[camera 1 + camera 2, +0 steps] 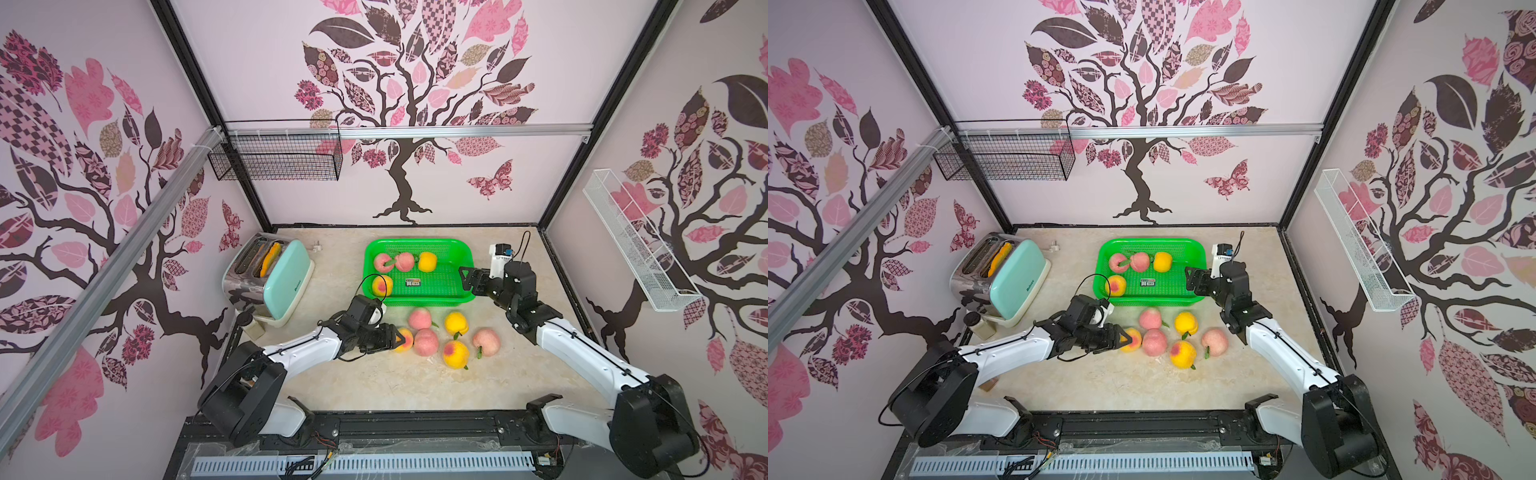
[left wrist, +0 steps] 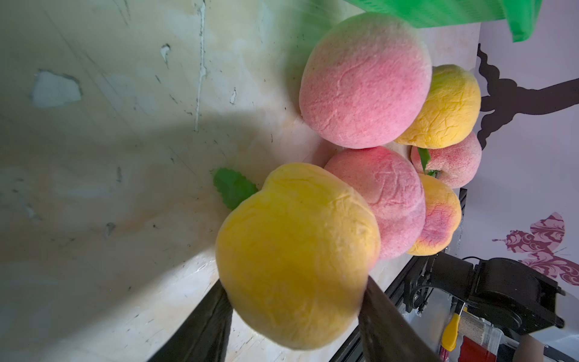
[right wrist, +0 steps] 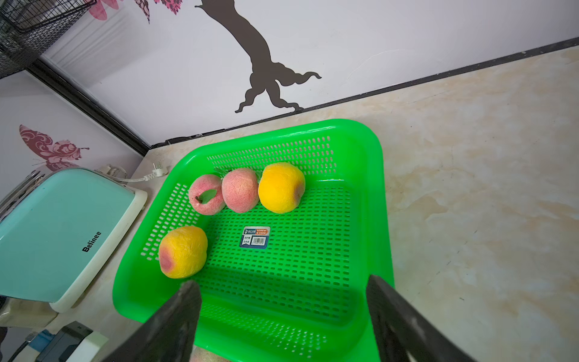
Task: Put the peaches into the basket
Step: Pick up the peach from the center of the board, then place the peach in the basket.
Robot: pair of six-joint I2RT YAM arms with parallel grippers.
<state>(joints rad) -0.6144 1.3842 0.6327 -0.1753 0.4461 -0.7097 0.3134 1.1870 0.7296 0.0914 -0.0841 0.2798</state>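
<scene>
- The basket sits open side up at the back of the worktop. Its long axis runs side to side along the back wall, and four peaches lie toward its left end.
- The right tool hangs wide and empty over the basket's right end. We judge the arms could clash there when fruit comes in.
- The left tool clamps the yellow peach among the loose fruit in front of the basket. Its fingers reach only part-way round, so we fear the soft ball may squirt out.
- The pink peach touches it and could be nudged rolling.
- The yellow peach is near round, with no true long axis. Its leaf points away from the tool.
</scene>
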